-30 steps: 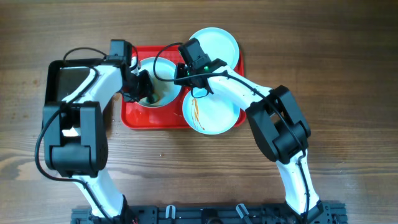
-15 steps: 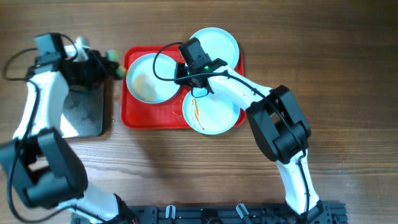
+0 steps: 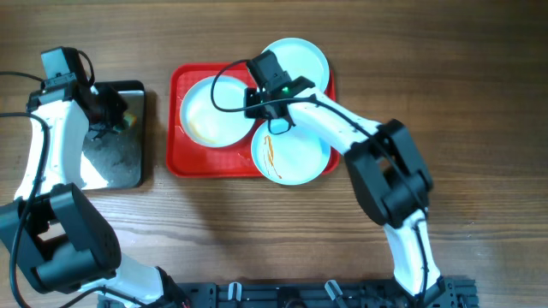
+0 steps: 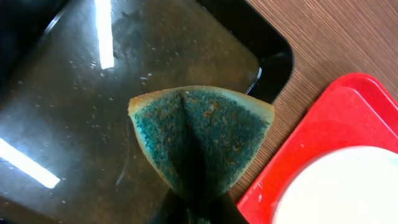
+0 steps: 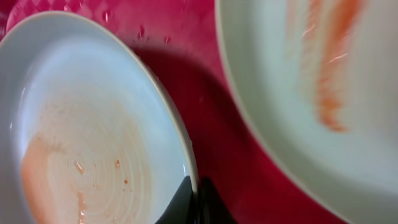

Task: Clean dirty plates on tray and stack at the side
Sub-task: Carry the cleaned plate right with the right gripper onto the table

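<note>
Sponge (image 4: 202, 140) — over black tray (image 4: 74, 93), plate (image 5: 93, 143) rim pinched

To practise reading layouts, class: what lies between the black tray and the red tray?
Only bare wooden table, in the overhead view; black tray and red tray lie apart.

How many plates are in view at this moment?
3, all on the red tray: the left plate, faintly smeared; the back-right plate; the front-right plate, streaked orange. None seems hidden under another.
</note>
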`<action>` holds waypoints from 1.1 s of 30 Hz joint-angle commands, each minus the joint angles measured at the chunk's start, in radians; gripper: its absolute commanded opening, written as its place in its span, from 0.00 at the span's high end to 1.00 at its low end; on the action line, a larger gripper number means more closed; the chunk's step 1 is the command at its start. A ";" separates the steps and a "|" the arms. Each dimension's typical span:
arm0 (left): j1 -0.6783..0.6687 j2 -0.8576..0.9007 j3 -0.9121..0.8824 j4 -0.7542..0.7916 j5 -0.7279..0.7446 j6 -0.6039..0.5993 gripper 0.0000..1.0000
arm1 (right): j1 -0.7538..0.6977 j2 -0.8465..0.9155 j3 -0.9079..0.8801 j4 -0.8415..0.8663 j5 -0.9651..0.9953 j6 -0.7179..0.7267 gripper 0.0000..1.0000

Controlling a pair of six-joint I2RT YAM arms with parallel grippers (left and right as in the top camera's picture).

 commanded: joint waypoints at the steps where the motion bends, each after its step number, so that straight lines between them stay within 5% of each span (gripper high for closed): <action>1: 0.001 0.003 -0.004 0.002 -0.044 0.010 0.96 | 0.038 -0.161 0.032 -0.003 0.275 -0.185 0.96; 9: 0.001 0.004 -0.057 0.030 -0.044 0.009 0.96 | 0.268 -0.194 0.032 0.044 1.013 -0.456 0.96; 16: 0.001 0.004 -0.065 0.047 -0.044 0.006 0.96 | 0.344 -0.194 0.032 0.208 1.357 -0.641 0.96; 20: 0.001 0.004 -0.065 0.047 -0.043 0.006 0.96 | 0.364 -0.194 0.032 0.388 1.413 -0.850 0.96; 24: 0.001 0.004 -0.065 0.047 -0.043 0.006 0.96 | 0.374 -0.194 0.032 0.477 1.410 -0.915 0.96; 28: 0.001 0.004 -0.065 0.047 -0.043 0.006 0.96 | 0.370 -0.194 0.029 0.321 1.273 -0.782 0.96; 33: 0.001 0.004 -0.065 0.047 -0.043 0.006 0.96 | 0.294 -0.207 0.029 -0.084 0.752 -0.345 0.96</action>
